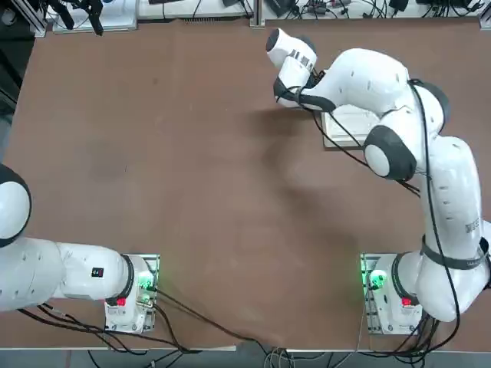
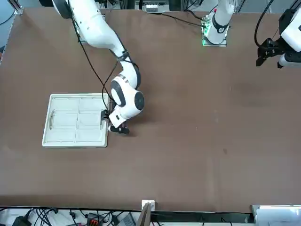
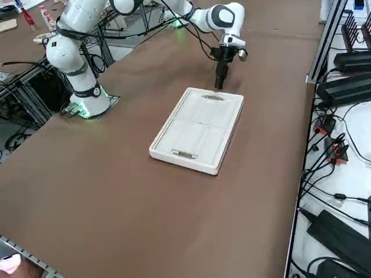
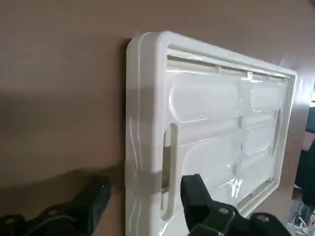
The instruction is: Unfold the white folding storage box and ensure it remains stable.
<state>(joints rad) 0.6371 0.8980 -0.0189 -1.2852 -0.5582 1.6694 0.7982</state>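
1. The off-white rectangular plastic crate lies flat, left of centre in the front view; bare brown tabletop stretches below it and to the right.
2. The white-and-grey right arm slopes down from upper left.
3. The black two-finger right gripper points downward at the crate's handle end, fingers spread.

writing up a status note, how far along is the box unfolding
Nothing looks unfolded: the off-white rectangular plastic crate lies flat, panels folded inside its rim. In hand: the right arm's black two-finger tool is open at its end handle slot, gripping nothing. Left: raising the walls and checking stability.
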